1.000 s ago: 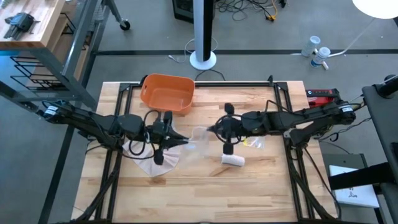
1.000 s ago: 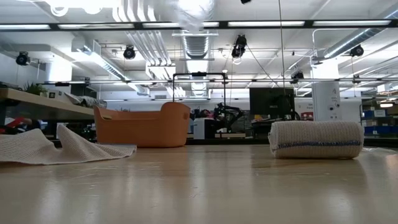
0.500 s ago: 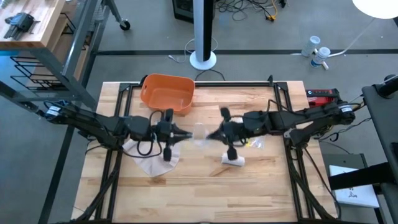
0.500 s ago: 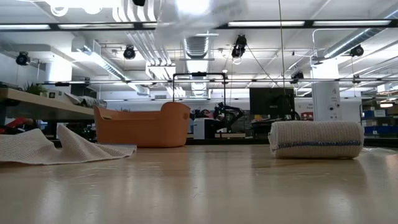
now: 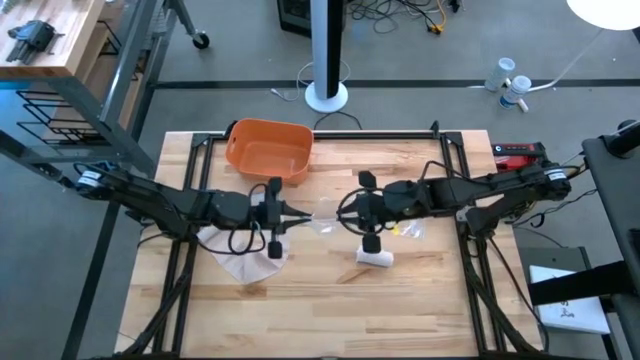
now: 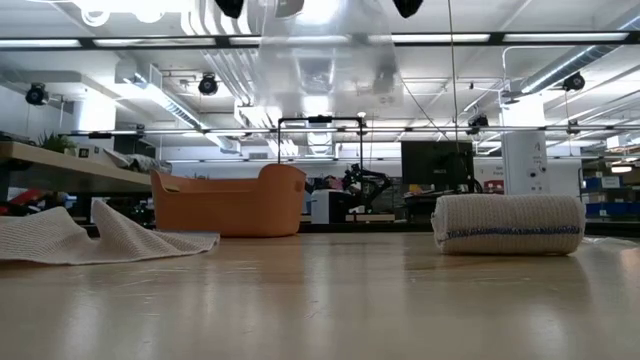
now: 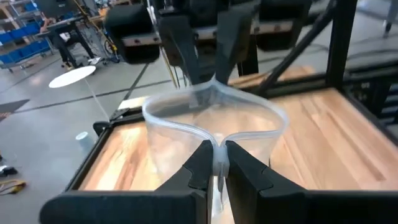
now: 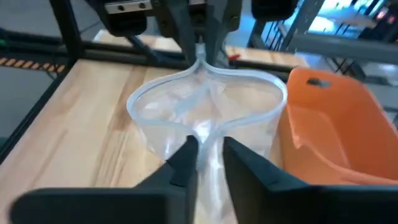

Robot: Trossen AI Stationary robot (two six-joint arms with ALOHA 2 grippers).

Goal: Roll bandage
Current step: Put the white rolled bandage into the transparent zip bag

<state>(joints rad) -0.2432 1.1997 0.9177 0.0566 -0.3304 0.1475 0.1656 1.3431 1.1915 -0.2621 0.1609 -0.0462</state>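
Bag (image 5: 318, 221) hangs above mid-bench, its mouth held open: left gripper (image 7: 214, 163) and right gripper (image 8: 207, 157) jaws each pinch opposite rims. You'll find the rolled bandage (image 5: 376, 257), below the right gripper, soft and light; take it around its middle.

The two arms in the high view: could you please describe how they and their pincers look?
Both are dark, nearly black, slender jointed arms built of tube-like links, with loose black cables looping beside them. The left pincer and right pincer each end in two narrow, tapering black fingers. A black block-like part sits beside each wrist. The right arm has a red module near its base.
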